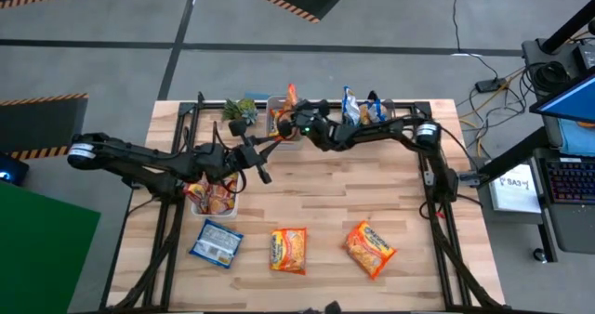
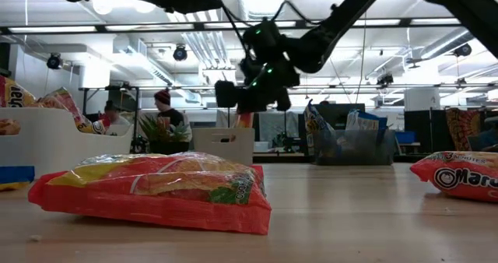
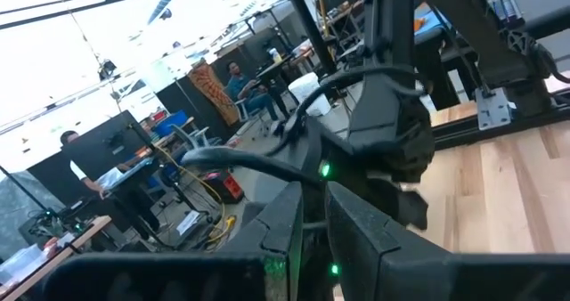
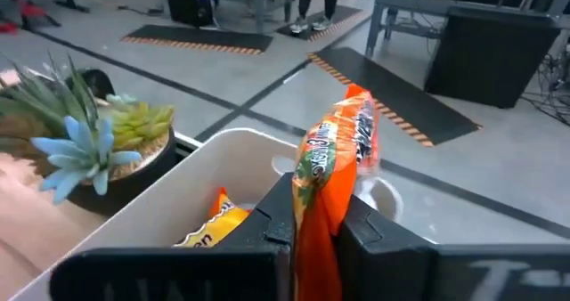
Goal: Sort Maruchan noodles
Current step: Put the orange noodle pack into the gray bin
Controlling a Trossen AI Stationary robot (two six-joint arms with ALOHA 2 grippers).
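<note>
Right gripper [image 4: 316,225] stretched across the far edge of the table, fingers clamped on an orange noodle packet [image 4: 334,172] held upright, directly above a white bin [image 4: 214,172]. Inside that bin, just below the fingers, another orange-yellow packet [image 4: 209,223]. Beside the bin, a small green plant [image 4: 85,127] in a dark pot. In the high view, well to the right of this gripper, a second container [image 1: 364,110] with blue packets standing in it.

Left gripper [image 1: 263,172] reaching in from the left side, wrist raised off the table, fingers [image 3: 289,225] pressed together on nothing, pointed toward the right arm. Just behind and below it, a white tray [image 1: 212,201] with red-pink packets. Nearer the front edge, loose on the wood: a blue packet [image 1: 217,242], an orange-yellow packet [image 1: 288,250], and another orange packet [image 1: 370,248] farther right, all well apart from both grippers.
</note>
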